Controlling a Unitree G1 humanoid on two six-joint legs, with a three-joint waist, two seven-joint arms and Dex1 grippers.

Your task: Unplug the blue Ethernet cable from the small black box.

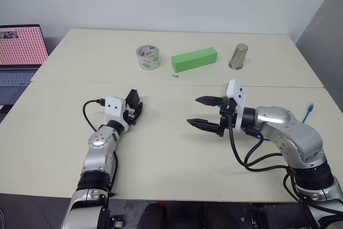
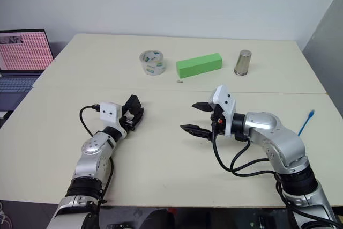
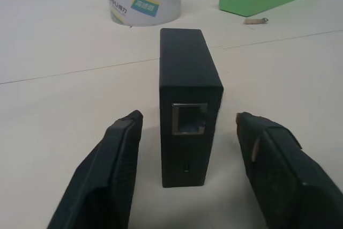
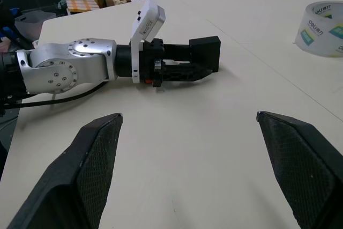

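The small black box [image 3: 187,79] stands on its narrow side on the table, its empty port facing my left wrist camera. My left gripper [image 3: 188,115] is open, one finger on each side of the box's near end, and neither finger touches it. In the head views the box [image 1: 132,98] sits just past the left fingers [image 1: 137,114]. The blue Ethernet cable [image 1: 308,112] lies loose near the table's right edge, partly hidden behind my right arm. My right gripper [image 1: 206,112] hovers open and empty over the middle of the table, pointing toward the left arm.
At the back stand a clear tape roll [image 1: 148,57], a green block [image 1: 194,59] and a metal cup [image 1: 239,56]. A small metal bit [image 1: 176,75] lies in front of the block. An open laptop [image 1: 19,52] sits at the far left.
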